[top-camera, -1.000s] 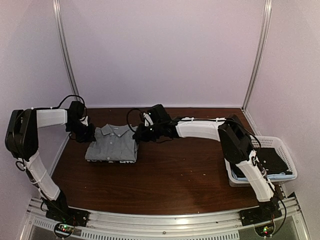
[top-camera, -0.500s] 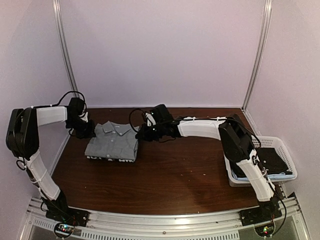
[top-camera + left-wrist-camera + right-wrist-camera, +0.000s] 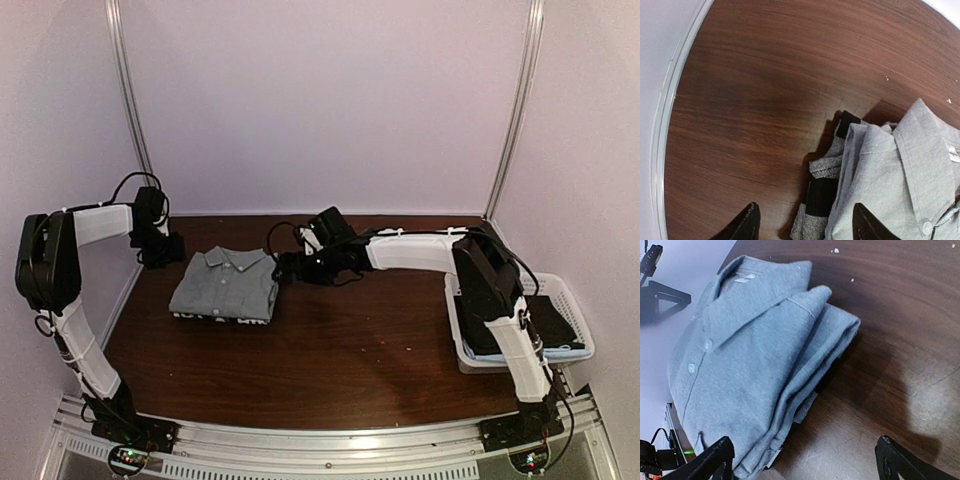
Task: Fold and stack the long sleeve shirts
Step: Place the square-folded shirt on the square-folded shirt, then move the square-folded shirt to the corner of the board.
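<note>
Dark wood bench [image 3: 340, 350] carries the folded grey shirt [image 3: 225, 283] stacked on the banded garment [image 3: 821, 192], left of centre. Left fingers [image 3: 746, 224] and right fingers [image 3: 710, 460] flank it, spread and empty; a low retreat could snag a fold, dragging the stack askew.
</note>
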